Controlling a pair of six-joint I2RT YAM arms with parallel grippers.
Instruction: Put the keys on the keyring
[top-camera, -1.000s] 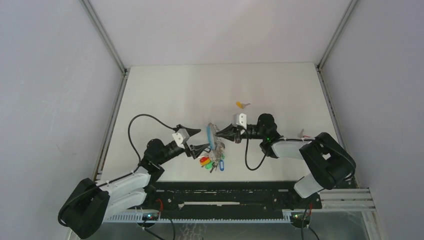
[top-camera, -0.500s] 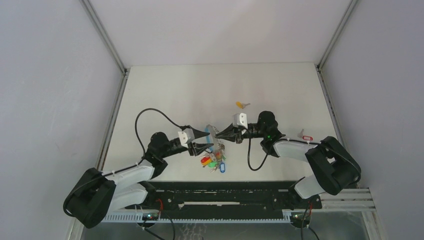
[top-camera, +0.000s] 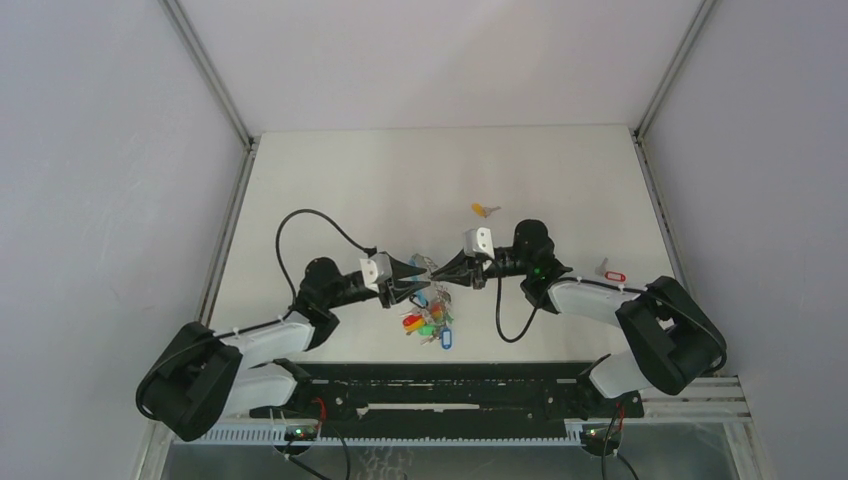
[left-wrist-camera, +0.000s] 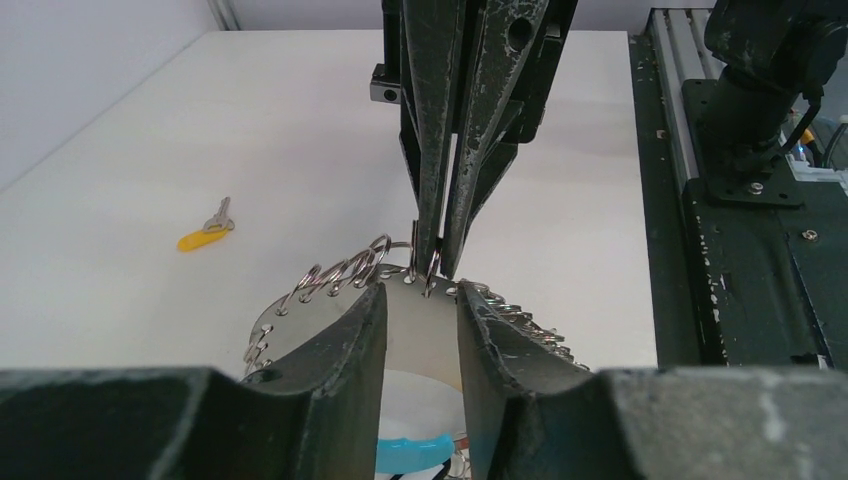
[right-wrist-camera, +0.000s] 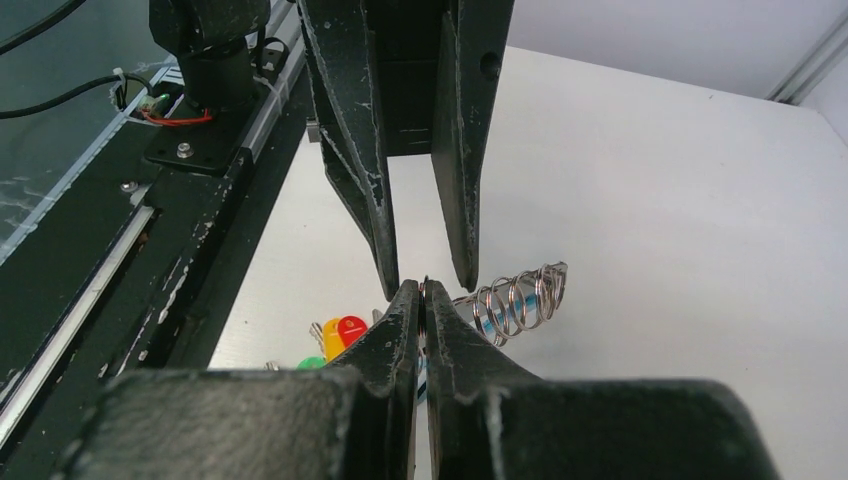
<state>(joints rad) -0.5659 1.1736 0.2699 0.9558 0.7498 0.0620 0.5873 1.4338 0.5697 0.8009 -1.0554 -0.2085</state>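
Observation:
The keyring, a grey loop with a cyan part and a fringe of coloured-tagged keys, sits at the table's near middle. My right gripper is shut on one small wire ring on its edge. My left gripper is open, its fingertips against the grey band, facing the right gripper. An orange-yellow-tagged key lies behind, also in the left wrist view. A red-tagged key lies at the right.
The black base rail runs along the near edge, close beside the keyring. Grey walls and metal frame posts bound the white table on both sides. The left arm's cable loops above the table.
My left gripper has moved right up to the keyring, now tip to tip with the right gripper. The right gripper has shifted slightly toward the near edge. The loose keys have not moved.

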